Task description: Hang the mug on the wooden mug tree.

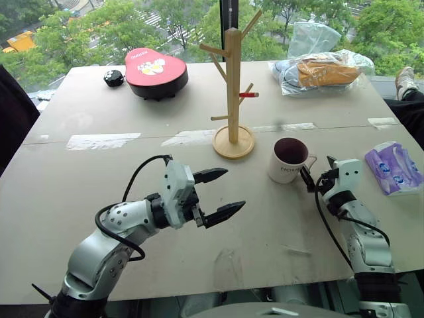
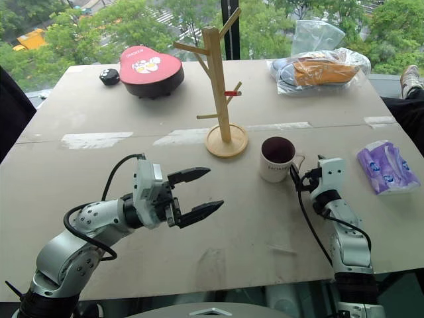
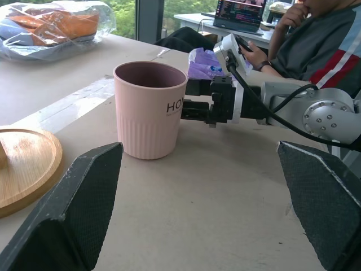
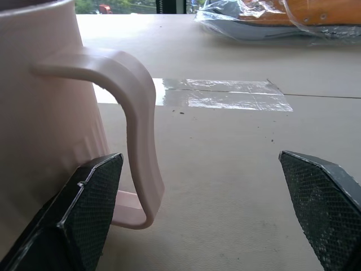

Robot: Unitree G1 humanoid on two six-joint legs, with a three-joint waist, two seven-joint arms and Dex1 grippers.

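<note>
The right end effector (image 1: 317, 173) stands wide at the mug's (image 1: 289, 159) handle, gripping nothing. The left end effector (image 1: 218, 194) is also wide and empty. The mug rests on the desk (image 1: 99, 192), right of the mug tree (image 1: 232, 86); grasping and hanging remain.

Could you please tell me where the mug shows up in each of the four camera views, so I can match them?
Left eye view: the mug stands right of centre, beside the wooden mug tree.
Right eye view: right of centre, again by the tree's base.
Left wrist view: upper left of centre, upright.
Right wrist view: at the left edge, handle foremost.
Shared landmark: the right gripper beside the handle.
</note>
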